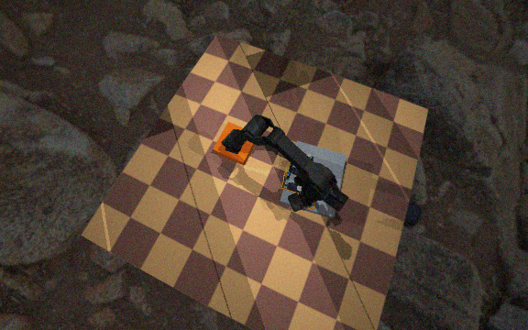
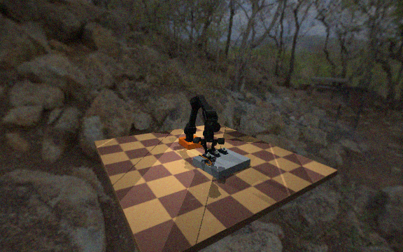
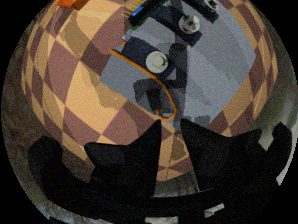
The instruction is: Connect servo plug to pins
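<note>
The grey holder (image 1: 333,158) (image 2: 236,162) (image 3: 220,75) carries dark servos with pale round tops; the nearest servo (image 3: 157,62) has an orange-edged lead (image 3: 145,73) that curls back near the holder's edge. A dark shape (image 3: 156,102) at the lead's curled end looks like the plug, lying on the holder; its holes cannot be made out. The pin row (image 3: 131,9) shows at the top of the wrist view beside a blue band (image 3: 136,13); the dot is not discernible. My gripper (image 3: 170,122) is partly open and empty, above the holder, its tips appearing just below the lead's curl.
Two other servos (image 3: 189,24) (image 3: 212,4) stand farther along the holder. The arm's orange base (image 1: 245,158) (image 2: 189,144) stands on the checkered table (image 1: 264,229) (image 2: 163,185) beyond the pin side. The arm hides part of the holder in the top view.
</note>
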Available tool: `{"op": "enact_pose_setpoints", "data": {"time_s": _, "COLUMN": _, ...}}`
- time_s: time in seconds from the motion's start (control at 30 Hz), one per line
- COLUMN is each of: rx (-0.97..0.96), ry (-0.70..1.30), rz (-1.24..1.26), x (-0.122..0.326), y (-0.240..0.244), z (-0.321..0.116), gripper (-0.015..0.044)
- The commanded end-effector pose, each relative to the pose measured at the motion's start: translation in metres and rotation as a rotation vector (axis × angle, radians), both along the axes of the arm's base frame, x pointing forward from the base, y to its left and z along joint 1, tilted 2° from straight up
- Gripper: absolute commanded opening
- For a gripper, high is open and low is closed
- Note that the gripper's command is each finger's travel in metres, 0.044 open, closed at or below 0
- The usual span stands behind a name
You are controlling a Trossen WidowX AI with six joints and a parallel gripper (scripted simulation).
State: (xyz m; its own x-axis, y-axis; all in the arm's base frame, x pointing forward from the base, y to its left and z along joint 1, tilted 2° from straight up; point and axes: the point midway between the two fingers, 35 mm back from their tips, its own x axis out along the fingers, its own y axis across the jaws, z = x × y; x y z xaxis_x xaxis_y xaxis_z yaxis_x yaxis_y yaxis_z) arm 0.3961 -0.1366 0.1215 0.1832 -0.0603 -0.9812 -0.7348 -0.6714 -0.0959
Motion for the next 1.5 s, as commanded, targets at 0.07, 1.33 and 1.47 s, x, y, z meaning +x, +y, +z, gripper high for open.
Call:
{"op": "enact_pose_setpoints", "data": {"time_s": 0.07, "rx": 0.013, "ry": 0.113, "rz": 0.184, "x": -0.006, "y": -0.010, "z": -0.015, "gripper": 0.0115}}
{"op": "enact_pose_setpoints", "data": {"time_s": 1.33, "rx": 0.015, "ry": 0.125, "rz": 0.203, "x": -0.004, "y": -0.011, "z": -0.056, "gripper": 0.0010}}
{"op": "enact_pose_setpoints", "data": {"time_s": 1.47, "rx": 0.015, "ry": 0.125, "rz": 0.203, "x": -0.004, "y": -0.011, "z": -0.051, "gripper": 0.0000}}
